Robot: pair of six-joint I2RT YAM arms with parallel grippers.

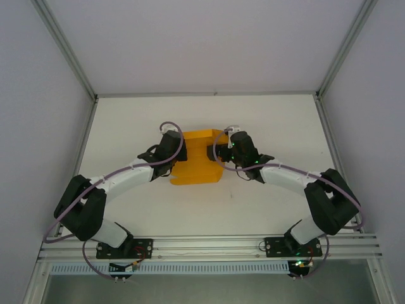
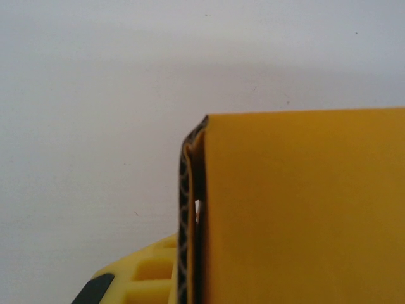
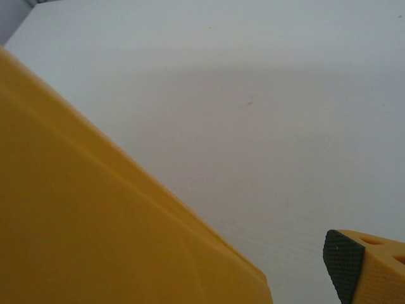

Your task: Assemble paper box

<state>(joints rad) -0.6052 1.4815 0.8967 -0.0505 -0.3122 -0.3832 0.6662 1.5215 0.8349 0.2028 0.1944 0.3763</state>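
Though only partly folded, the paper box (image 1: pixel 197 172) already has some shape: it is thin orange-yellow card, smooth and matte. A raised section at its far side runs left to right, and a flat flap spreads toward the arm bases. It is held up mid-table over the white table (image 1: pixel 202 212). In the left wrist view a folded edge stands upright, two layers thick (a dark wavy lining shows between them). The left gripper (image 1: pixel 181 147) and right gripper (image 1: pixel 223 151) flank the card at either end; whether the left one's jaws pinch it I cannot tell, but the right one's are open. The right one's yellow plastic finger (image 3: pixel 380 272) carries a black textured pad (image 3: pixel 343 261).
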